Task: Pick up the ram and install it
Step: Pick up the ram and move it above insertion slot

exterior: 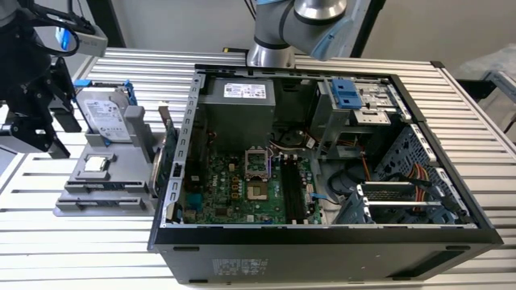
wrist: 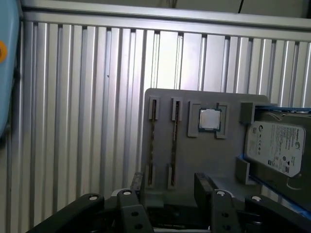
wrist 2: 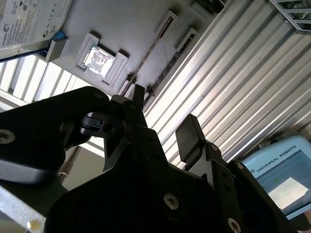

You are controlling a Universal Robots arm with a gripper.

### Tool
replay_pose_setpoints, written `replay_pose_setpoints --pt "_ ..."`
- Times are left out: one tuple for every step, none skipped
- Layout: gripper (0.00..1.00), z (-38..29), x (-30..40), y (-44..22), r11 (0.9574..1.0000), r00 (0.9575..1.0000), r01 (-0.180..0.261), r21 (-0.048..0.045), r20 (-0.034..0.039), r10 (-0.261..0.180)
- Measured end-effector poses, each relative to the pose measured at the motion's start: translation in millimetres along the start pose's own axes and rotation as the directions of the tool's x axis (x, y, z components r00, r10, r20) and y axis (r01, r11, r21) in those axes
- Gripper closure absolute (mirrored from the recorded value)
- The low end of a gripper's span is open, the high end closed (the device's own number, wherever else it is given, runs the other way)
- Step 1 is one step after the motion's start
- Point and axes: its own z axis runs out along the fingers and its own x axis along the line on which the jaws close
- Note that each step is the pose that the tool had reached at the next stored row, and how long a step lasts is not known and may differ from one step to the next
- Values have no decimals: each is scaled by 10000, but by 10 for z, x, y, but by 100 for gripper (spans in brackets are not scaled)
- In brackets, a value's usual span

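Fingers are spread wide with nothing between them in both wrist views. The gripper hangs over the near end of a gray holder. Just beyond the fingertips, the ram stands on edge as a thin dark strip in one of the holder's slots, untouched. Farther out lie a chip and a drive. The open case sits well apart from the fingers, toward the exterior view's right.
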Motion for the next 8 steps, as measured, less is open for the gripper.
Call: replay_pose_setpoints --pt "0 6 -1 0 10000 10000 0 0 -3 0" --pt "0 11 -1 0 10000 10000 0 0 -3 0" --pt "0 15 -1 0 10000 10000 0 0 -4 0" --pt "0 19 -1 0 10000 10000 0 0 -3 0" --pt "0 24 -1 0 10000 10000 0 0 -3 0" --pt "0 30 -1 0 10000 10000 0 0 -3 0" --pt "0 37 -2 0 10000 10000 0 1 -3 0" --pt "0 42 -2 0 10000 10000 0 0 -4 0"
